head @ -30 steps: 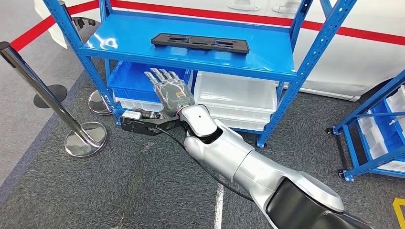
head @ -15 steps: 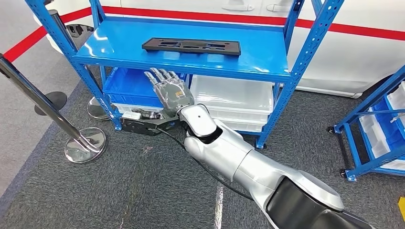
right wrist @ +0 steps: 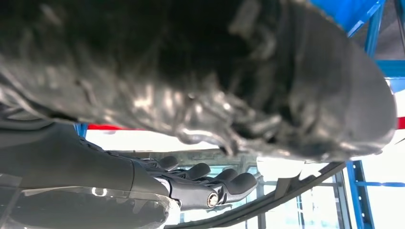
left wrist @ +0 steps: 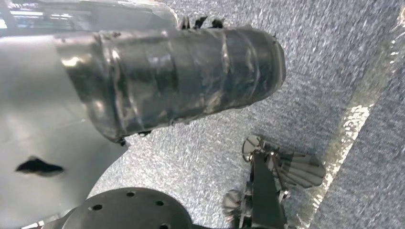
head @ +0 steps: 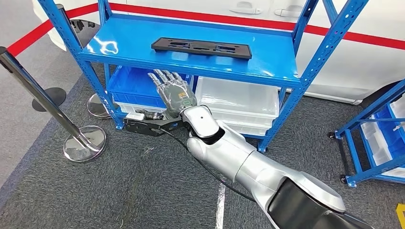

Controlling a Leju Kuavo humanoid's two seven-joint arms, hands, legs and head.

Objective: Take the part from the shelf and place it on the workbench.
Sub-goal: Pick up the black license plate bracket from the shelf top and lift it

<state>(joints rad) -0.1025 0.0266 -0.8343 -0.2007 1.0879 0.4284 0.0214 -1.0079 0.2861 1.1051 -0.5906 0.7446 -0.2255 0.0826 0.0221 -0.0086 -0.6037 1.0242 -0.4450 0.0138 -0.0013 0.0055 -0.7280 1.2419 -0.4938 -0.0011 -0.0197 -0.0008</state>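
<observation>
One part (head: 201, 47) flat on blue shelf (head: 267, 67), far | my right hand (head: 174, 93) below shelf edge, fingers spread, empty, raised to reach | left hand: cannot tell.

The right hand (head: 174, 93), fingers spread and empty, is raised below the black part (head: 201, 47) lying on the blue shelf (head: 129, 40).

Silver right arm (head: 248, 167), black cable, grey translucent robot hand (head: 174, 93)
</observation>
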